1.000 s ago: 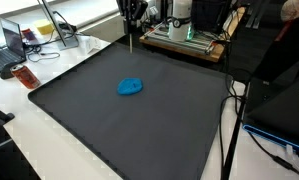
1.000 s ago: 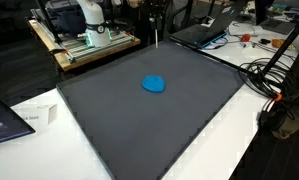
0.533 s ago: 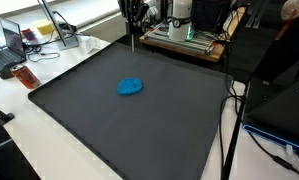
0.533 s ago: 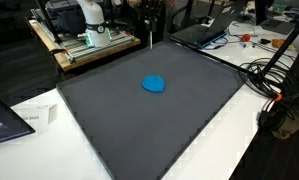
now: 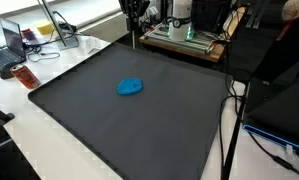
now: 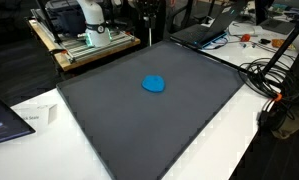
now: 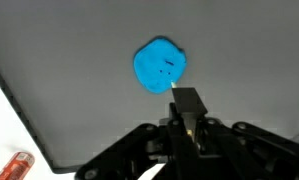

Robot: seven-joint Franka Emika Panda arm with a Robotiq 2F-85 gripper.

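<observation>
Two fingers (image 7: 187, 104) together — arm (image 5: 135, 10) upright at the mat's (image 5: 139, 130) far edge

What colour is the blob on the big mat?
The blob is bright blue, clearest in the wrist view.

Can't read a single thing here — whatever's on the laptop screen (image 5: 13, 38) is way too small and blurry.
</observation>
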